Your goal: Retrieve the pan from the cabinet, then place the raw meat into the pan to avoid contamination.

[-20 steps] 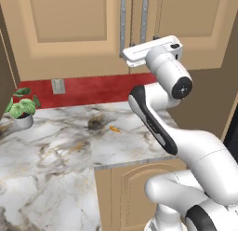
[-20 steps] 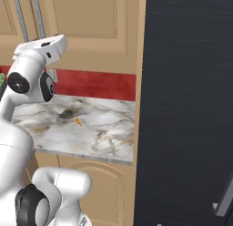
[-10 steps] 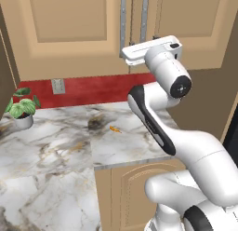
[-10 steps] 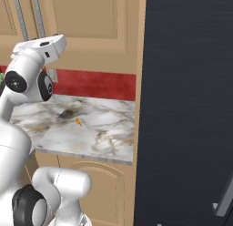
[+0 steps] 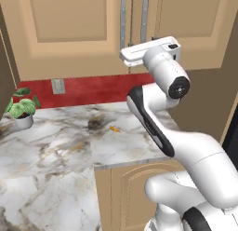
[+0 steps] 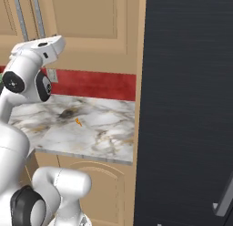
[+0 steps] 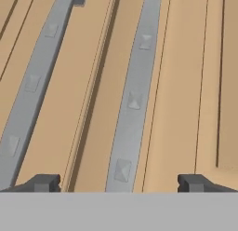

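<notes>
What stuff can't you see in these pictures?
- Inside the cabinet: both doors are shut in every view, hiding whatever is stored there.
- Handle tops: cut off by the top edge in both base views.
- Gripper: hand view shows just its open fingertips.

Arm [image 5: 186, 146]: glossy white rounded shells, thick tubular links. Dark band runs along the forearm link; black circular joint cap with a small pale centre near the wrist. Flat white hand block on top. Black ring at base joint. Claw [image 7: 119, 182]: two small dark grey squared fingertips [image 7: 44, 182].
</notes>
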